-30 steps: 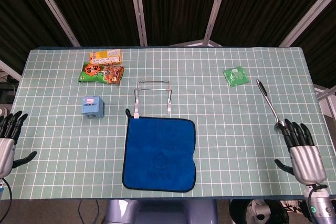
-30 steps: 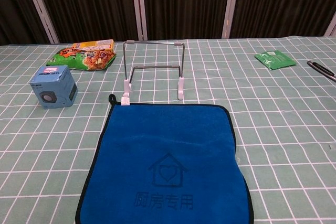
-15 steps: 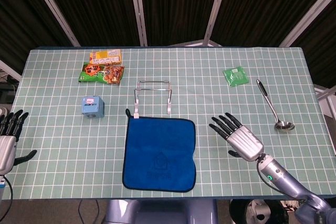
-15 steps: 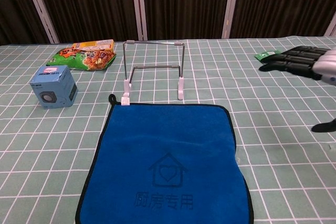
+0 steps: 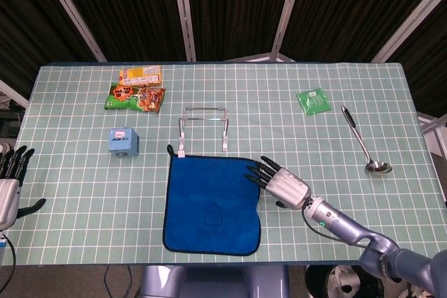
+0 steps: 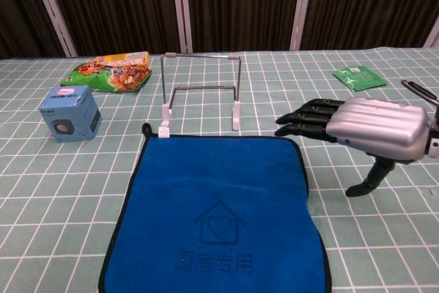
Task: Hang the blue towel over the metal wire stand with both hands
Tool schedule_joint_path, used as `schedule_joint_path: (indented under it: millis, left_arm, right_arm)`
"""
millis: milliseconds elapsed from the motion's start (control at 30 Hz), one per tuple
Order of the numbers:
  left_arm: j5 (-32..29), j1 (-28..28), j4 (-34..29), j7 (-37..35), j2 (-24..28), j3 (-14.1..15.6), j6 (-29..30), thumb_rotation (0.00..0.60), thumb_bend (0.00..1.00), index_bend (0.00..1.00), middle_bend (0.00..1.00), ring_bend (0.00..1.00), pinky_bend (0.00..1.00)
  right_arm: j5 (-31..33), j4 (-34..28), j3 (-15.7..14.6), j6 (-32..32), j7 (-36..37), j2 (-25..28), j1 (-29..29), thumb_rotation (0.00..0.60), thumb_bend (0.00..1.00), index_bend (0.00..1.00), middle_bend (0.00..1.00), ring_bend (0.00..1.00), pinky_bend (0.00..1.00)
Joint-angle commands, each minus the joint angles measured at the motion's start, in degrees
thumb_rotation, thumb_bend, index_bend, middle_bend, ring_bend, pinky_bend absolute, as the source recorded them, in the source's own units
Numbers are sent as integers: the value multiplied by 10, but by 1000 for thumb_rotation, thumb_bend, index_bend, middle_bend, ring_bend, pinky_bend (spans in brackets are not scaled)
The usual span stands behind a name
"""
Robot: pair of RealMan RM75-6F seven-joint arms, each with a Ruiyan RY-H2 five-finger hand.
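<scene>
Bench (image 5: 70, 235) w/ green grid mat. On it: blue towel (image 5: 211, 204) flat near front, wire stand (image 5: 203, 128) just behind, blue box (image 5: 123, 142), snack packs (image 5: 136, 88), green packet (image 5: 313, 100), ladle (image 5: 363, 141).

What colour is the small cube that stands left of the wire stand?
Light blue cube, with a grey round grille on its front; the chest view shows it best.
</scene>
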Motion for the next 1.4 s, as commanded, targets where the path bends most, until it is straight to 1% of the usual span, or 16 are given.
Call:
schedule_joint_path:
  millis: [33, 233, 333, 600, 733, 800, 967, 1267, 1400]
  left_arm:
    - [-2, -1, 1, 2, -1, 0, -2, 600, 0, 0, 0, 0, 0]
    - [-5, -2, 3, 7, -5, 0, -5, 600, 0, 0, 0, 0, 0]
    - [-6, -3, 1, 5, -4, 1, -8, 600, 0, 0, 0, 0, 0]
    - [0, -3, 7, 6, -7, 1, -3, 600, 0, 0, 0, 0, 0]
    - [-3, -3, 8, 5, -7, 0, -3, 600, 0, 0, 0, 0, 0]
    - [-4, -3, 9, 4, -7, 0, -3, 600, 0, 0, 0, 0, 0]
    - [-6, -4, 10, 4, -7, 0, -5, 600, 0, 0, 0, 0, 0]
    - [-10, -6, 12, 4, -7, -1, -9, 600, 0, 0, 0, 0, 0]
    - [-11, -6, 13, 5, -8, -1, -10, 600, 0, 0, 0, 0, 0]
  right_arm:
    - [0, 4, -6, 0, -2, -4, 5, 600, 38, 51, 0, 0, 0]
    - [11, -3, -9, 7, 10, -13, 10, 600, 39, 59, 0, 0, 0]
    - [15, -5, -12, 5, 5, -20, 15, 600, 39, 61, 0, 0, 0]
    - [16, 17, -26, 0, -5, -45, 28, 600, 38, 69, 0, 0, 0]
    - [22, 20, -22, 1, -5, -55, 36, 600, 38, 75, 0, 0, 0]
    - [30, 24, -15, -4, -9, -65, 44, 600, 43, 78, 0, 0, 0]
    - [42, 30, -11, -9, -7, -76, 52, 600, 88, 88, 0, 0, 0]
    - [51, 39, -16, -16, -6, -88, 61, 600, 99, 92, 0, 0, 0]
    - [53, 41, -18, -13, -2, -91, 61, 600, 193, 135, 0, 0, 0]
